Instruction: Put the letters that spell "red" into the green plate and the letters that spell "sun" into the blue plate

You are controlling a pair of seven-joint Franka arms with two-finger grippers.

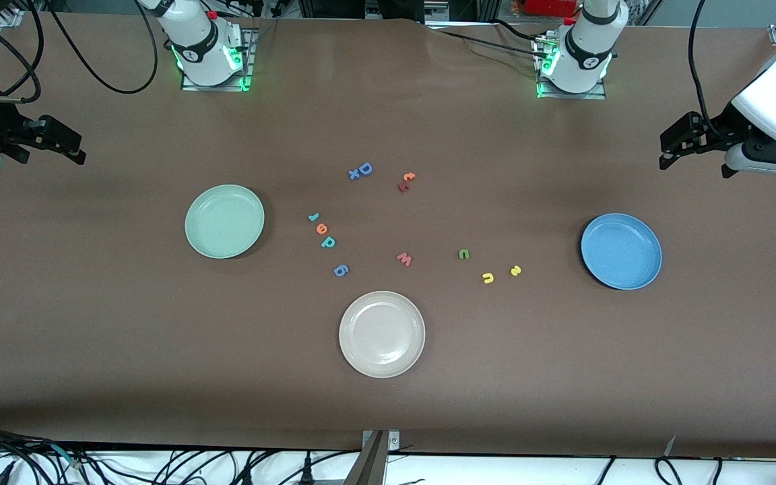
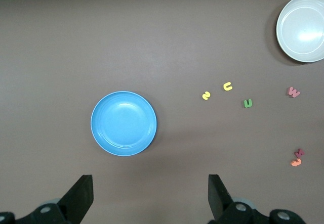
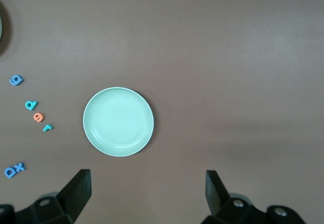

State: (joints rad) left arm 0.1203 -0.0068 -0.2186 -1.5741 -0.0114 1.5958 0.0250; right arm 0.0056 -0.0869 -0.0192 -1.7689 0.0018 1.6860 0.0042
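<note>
From the front you see the left gripper (image 1: 671, 151) and right gripper (image 1: 71, 148) up at the table's ends, both spread wide and empty; the r (image 1: 313, 217), e (image 1: 318, 228), d (image 1: 328, 242) lie beside the green plate (image 1: 224, 221); n (image 1: 463, 254), u (image 1: 488, 277), s (image 1: 515, 271) lie near the blue plate (image 1: 621, 251).
Your left wrist view shows the blue plate (image 2: 123, 123) just ahead of the parted fingers (image 2: 81, 196); the right wrist view shows the green plate (image 3: 118, 121) likewise.
</note>
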